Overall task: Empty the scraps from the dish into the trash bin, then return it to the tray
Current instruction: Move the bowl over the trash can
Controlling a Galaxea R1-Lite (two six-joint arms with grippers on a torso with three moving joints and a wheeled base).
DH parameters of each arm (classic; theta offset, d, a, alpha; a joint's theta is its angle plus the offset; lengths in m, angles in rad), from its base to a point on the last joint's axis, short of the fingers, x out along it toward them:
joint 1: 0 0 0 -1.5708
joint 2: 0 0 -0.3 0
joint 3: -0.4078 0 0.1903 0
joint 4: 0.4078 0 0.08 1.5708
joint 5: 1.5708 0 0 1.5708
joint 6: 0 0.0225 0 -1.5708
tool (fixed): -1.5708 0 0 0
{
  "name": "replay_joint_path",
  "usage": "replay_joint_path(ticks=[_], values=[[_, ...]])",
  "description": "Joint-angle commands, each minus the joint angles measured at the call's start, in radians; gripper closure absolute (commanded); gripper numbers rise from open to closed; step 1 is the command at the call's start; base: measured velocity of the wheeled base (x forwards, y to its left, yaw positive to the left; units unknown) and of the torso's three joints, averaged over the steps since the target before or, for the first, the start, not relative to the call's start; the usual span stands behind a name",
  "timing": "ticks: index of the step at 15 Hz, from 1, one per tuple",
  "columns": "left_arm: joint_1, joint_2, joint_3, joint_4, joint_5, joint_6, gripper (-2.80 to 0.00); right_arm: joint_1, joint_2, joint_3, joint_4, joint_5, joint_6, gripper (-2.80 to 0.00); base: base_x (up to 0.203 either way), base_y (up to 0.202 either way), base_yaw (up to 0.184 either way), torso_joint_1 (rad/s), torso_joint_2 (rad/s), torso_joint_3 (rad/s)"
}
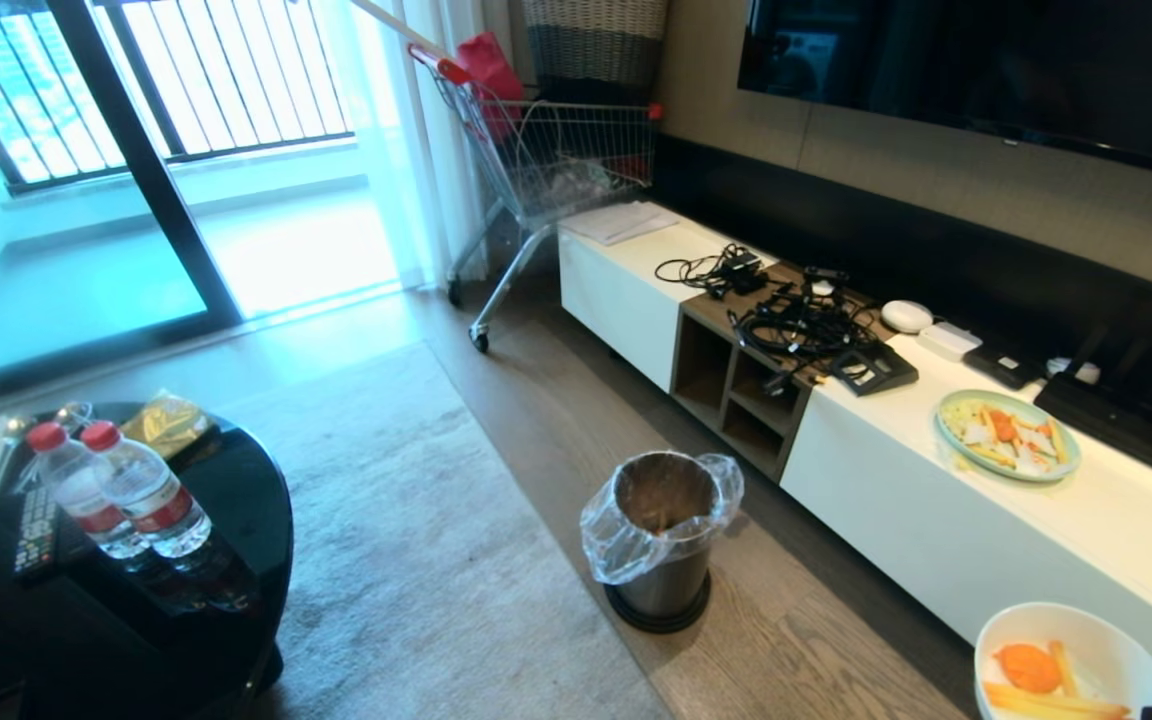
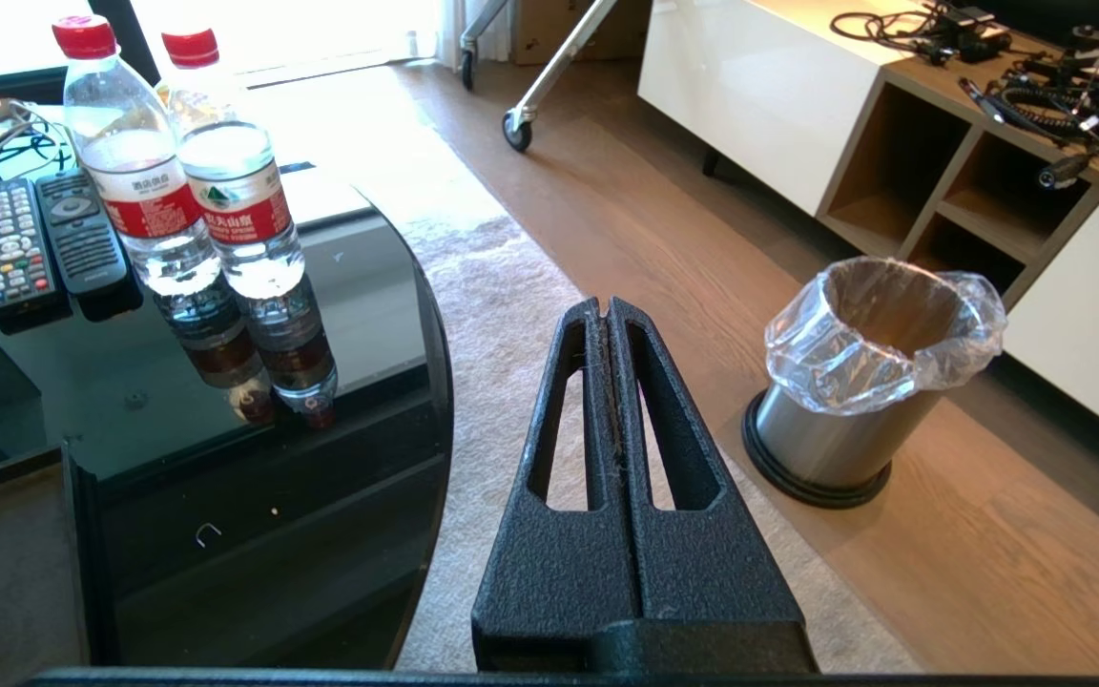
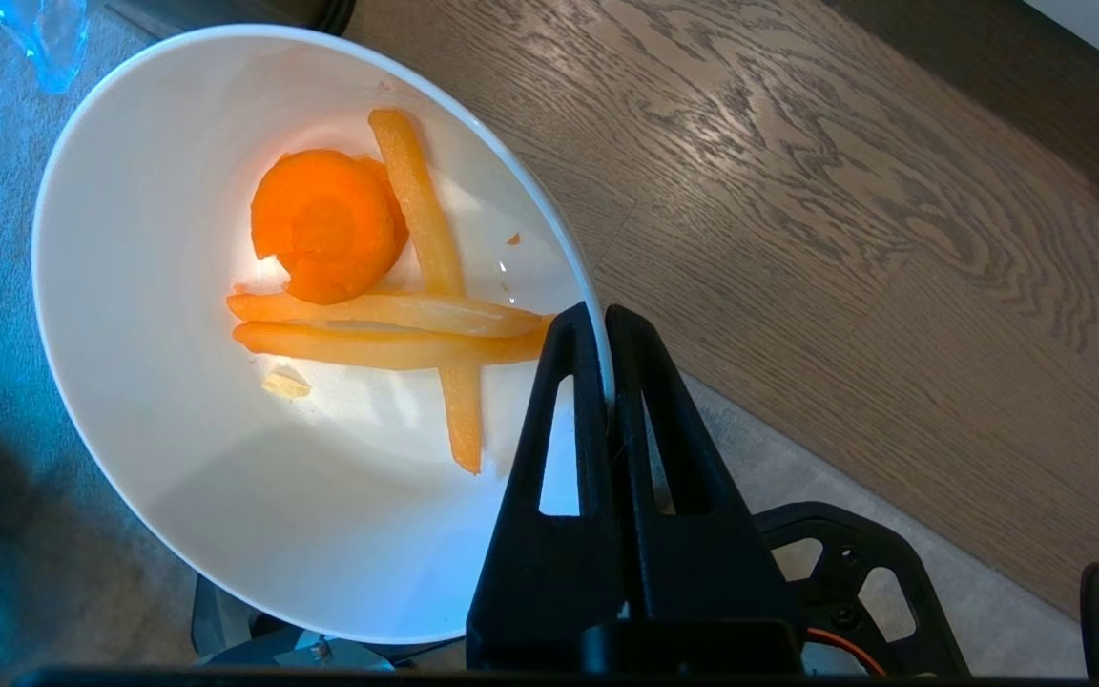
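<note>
Now right gripper point(image 3: 597, 320) jaws pinch dish point(image 3: 177, 458) rim; scraps point(image 3: 368, 286): one slice, three strips.

**Readable print: only the water bottles' labels**

The two water bottles point(image 2: 185, 162) on the black glass worktop point(image 2: 82, 382) wear red-and-white labels with white Chinese characters across the red band. The nearer one also shows a small green mountain emblem and a line of tiny Latin capitals, too small to read. The buttons of the two remote controls point(image 2: 39, 243) beside them bear marks too fine to make out. Nothing else carries legible writing.
</note>
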Motion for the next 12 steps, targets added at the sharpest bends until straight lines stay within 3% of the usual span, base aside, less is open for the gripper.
replay_joint_path(ticks=[1, 12], values=[[0.000, 0.000, 0.000, -0.001, 0.001, -0.001, 0.00, 0.000, 0.000, 0.000, 0.001, -0.001, 0.003, 0.00, 0.000, 0.000, 0.000, 0.000, 0.00, 0.000], [0.000, 0.000, 0.000, -0.001, 0.001, -0.001, 0.00, 0.008, 0.002, -0.010, -0.006, -0.001, 0.002, 0.00, 0.000, 0.000, 0.000, 0.000, 0.00, 0.000]])
